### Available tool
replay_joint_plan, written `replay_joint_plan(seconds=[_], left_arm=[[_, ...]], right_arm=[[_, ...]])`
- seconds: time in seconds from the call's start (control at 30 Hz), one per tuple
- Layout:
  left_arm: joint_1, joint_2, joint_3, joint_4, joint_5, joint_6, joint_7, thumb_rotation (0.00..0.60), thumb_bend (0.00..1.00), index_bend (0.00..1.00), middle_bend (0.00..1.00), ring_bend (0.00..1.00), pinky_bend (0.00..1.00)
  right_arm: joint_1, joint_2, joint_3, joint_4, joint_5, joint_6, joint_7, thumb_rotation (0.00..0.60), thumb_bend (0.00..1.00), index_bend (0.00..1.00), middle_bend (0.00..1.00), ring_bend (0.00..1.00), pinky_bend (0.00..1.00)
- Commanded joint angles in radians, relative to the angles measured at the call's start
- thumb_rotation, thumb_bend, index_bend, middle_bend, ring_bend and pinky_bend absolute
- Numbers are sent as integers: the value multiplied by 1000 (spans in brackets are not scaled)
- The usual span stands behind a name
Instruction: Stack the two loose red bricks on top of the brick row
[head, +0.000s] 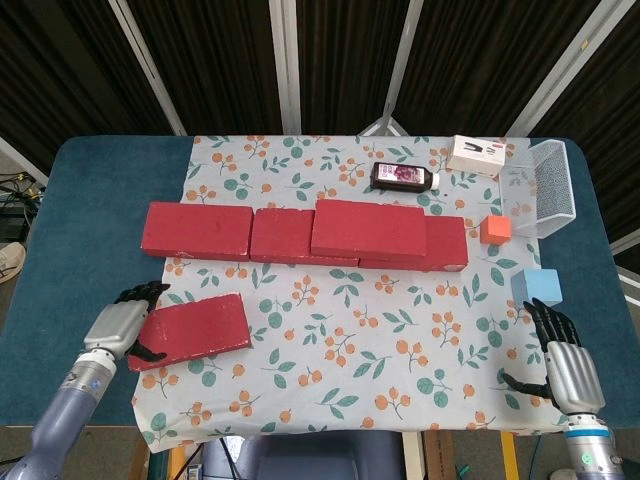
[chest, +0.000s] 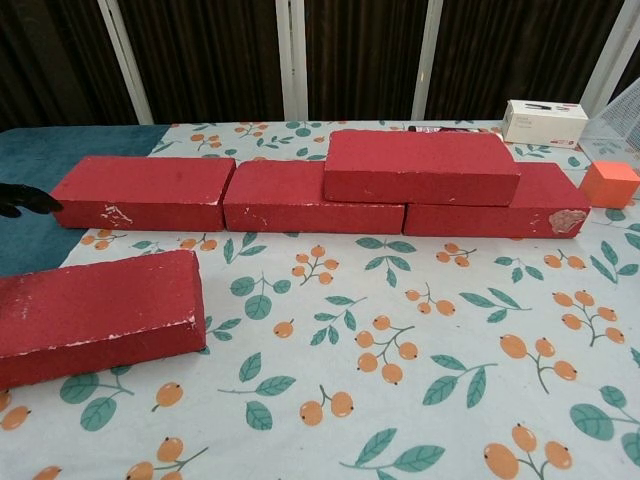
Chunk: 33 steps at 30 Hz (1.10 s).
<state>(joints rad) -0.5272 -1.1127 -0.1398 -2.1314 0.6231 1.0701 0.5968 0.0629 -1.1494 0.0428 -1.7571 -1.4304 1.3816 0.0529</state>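
A row of red bricks (head: 197, 231) runs across the floral cloth, and one red brick (head: 368, 229) lies on top of it toward the right; the chest view shows this stacked brick (chest: 420, 165) too. The other loose red brick (head: 195, 328) lies flat in front of the row at the left, also seen as the loose brick (chest: 100, 315) low in the chest view. My left hand (head: 125, 325) is at that brick's left end, fingers spread over its corner and thumb by its near edge. My right hand (head: 565, 360) rests open at the table's right front, holding nothing.
At the back right are a dark bottle (head: 404, 177) on its side, a white box (head: 476, 155) and a wire basket (head: 545, 190). An orange cube (head: 495, 229) and a blue cube (head: 538, 287) sit right of the row. The blue table (head: 90, 200) shows around the cloth.
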Motion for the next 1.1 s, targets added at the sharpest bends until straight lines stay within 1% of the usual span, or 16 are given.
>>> replay_joint_plan(seconds=[0.03, 0.33, 0.47, 0.67, 0.83, 0.93, 1.03, 1.1], left_arm=[[-37, -57, 12, 33, -43, 14, 34, 600, 0, 0, 0, 0, 29], [-85, -176, 36, 87, -97, 64, 81, 600, 0, 0, 0, 0, 29], [-99, -204, 42, 95, -100, 88, 102, 600, 0, 0, 0, 0, 29], [-118, -246, 55, 98, -119, 151, 139, 600, 0, 0, 0, 0, 29], [-129, -275, 69, 108, -115, 211, 178, 600, 0, 0, 1, 0, 29], [-140, -289, 72, 110, -128, 224, 202, 600, 0, 0, 22, 0, 29], [-151, -298, 72, 113, -139, 230, 219, 600, 0, 3, 70, 0, 30], [-156, -304, 70, 118, -146, 232, 224, 600, 0, 22, 106, 0, 34]], right_arm=[[-1, 0, 2, 2, 4, 2, 3, 600, 105, 7, 9, 0, 0], [-2, 5, 4, 7, 4, 5, 24, 600, 104, 7, 9, 0, 0], [-3, 9, 5, 8, 6, 7, 36, 600, 105, 7, 9, 0, 0], [-2, 15, 6, 13, 4, 5, 56, 600, 104, 7, 9, 0, 0], [1, 19, 4, 16, 4, -6, 74, 600, 104, 7, 9, 0, 0], [3, 22, 4, 17, 7, -13, 83, 600, 105, 7, 9, 0, 0], [2, 24, 4, 17, 10, -10, 85, 600, 104, 7, 9, 0, 0], [1, 25, 5, 17, 13, -10, 89, 600, 105, 7, 9, 0, 0]])
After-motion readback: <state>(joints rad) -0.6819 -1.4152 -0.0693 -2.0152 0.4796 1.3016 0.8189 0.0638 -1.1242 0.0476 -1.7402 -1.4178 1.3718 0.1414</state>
